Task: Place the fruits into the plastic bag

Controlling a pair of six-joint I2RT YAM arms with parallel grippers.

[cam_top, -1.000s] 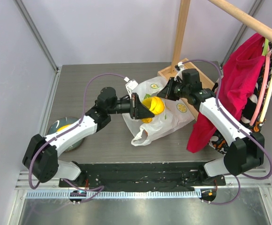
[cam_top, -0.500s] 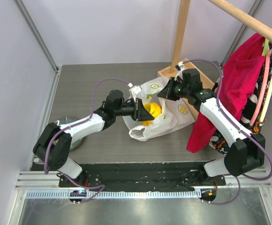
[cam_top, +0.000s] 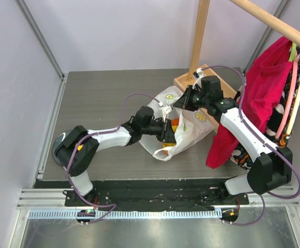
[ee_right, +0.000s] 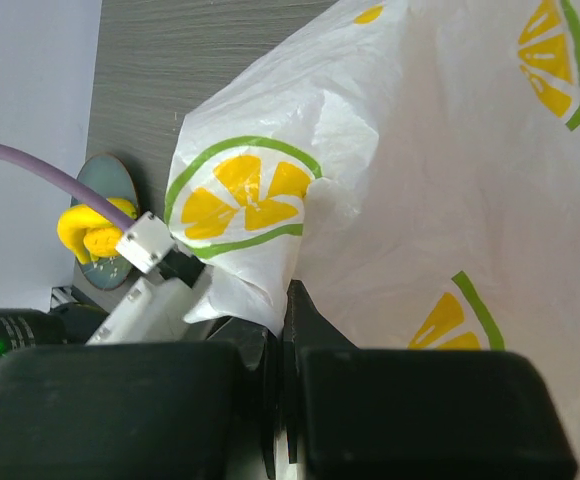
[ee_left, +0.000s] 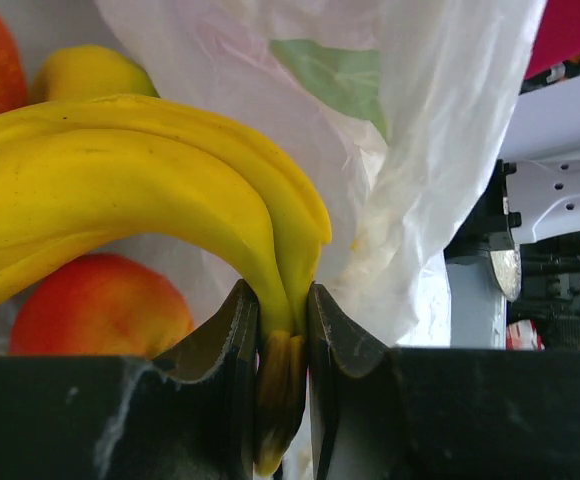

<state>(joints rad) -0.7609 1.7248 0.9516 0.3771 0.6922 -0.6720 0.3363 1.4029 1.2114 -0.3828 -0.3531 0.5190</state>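
My left pincer (ee_left: 282, 335) is clamped, jaws narrow, on the banana (ee_left: 120, 190) by its stem. It sits inside the mouth of the bag (ee_left: 420, 150), beside a red fruit (ee_left: 100, 310). My right pincer (ee_right: 282, 310) is pinched tight on the bag's rim, above the table (cam_top: 98, 98).

The left pincer (cam_top: 166, 132) reaches into the plastic bag (cam_top: 194, 129), whose rim the right pincer (cam_top: 182, 101) pinches.
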